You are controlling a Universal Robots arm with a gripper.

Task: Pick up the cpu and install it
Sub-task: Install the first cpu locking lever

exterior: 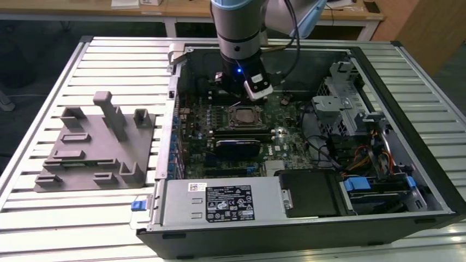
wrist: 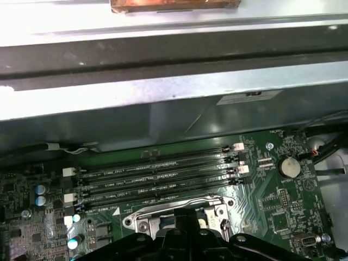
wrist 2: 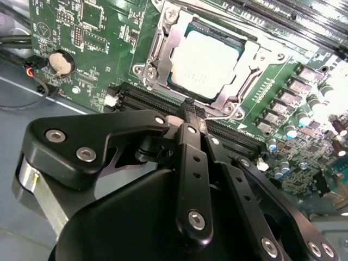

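In the second wrist view the cpu (wrist 2: 205,64) lies flat in its socket (wrist 2: 157,51) at upper centre of the frame, pale top showing. The end effector (wrist 2: 188,109) is just beside the socket's edge, clenched with its fingers together and grasping nothing. In the exterior view the end effector (exterior: 238,102) sits just above the socket, inside the open case (exterior: 407,109), upper centre of frame; the grey fixture (exterior: 91,147) lies at left on the slatted desk (exterior: 43,218).
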